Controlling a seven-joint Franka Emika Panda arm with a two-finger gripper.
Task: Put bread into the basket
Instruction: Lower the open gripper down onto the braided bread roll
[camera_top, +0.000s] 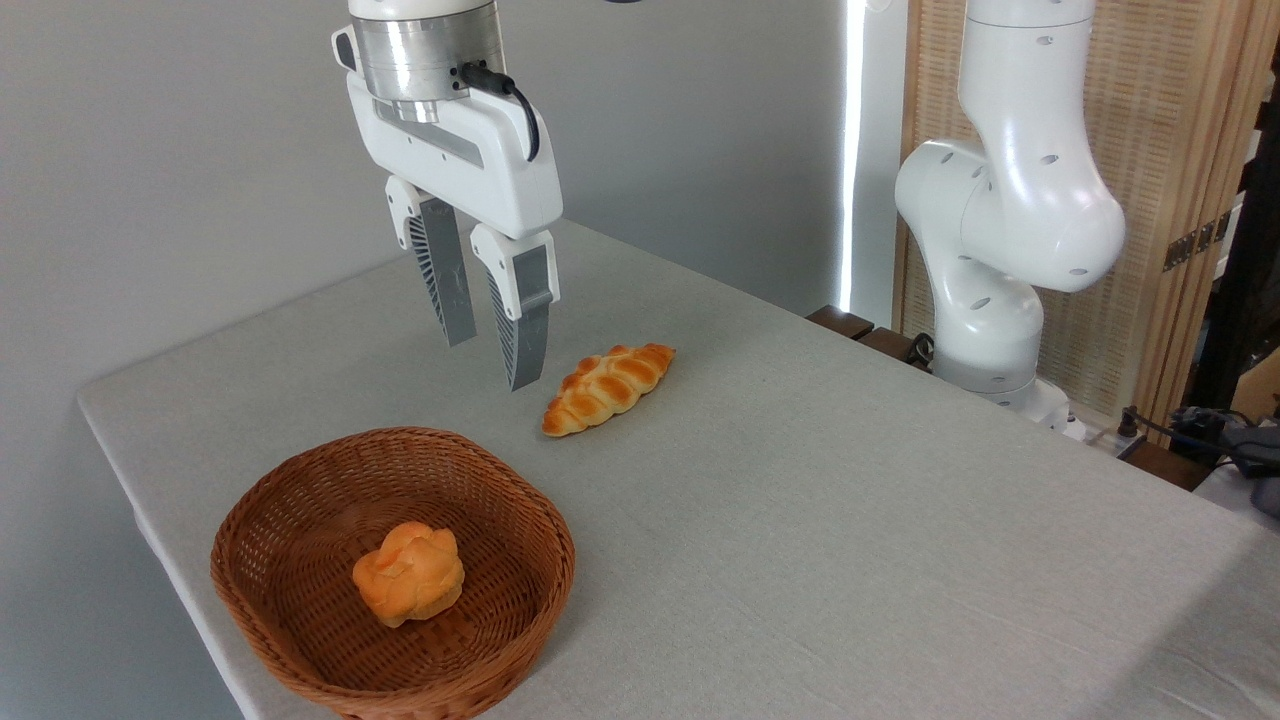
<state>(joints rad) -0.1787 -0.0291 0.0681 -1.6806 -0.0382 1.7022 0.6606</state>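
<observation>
Hanging in the upper left of the frame, the pincer (490, 362) points down with its two grey fingers (525, 335) a little apart, holding nothing. The bread (608, 387), long and braided, lies on the grey bench (850, 500) near the middle of the frame, just right of the fingertips and lower. The brown basket (300, 490) sits at the lower left, apart from the bread. A round orange bun (409, 572) rests inside it.

Woven wicker basket (300, 520), glossy bread (608, 388) (plaited)
</observation>
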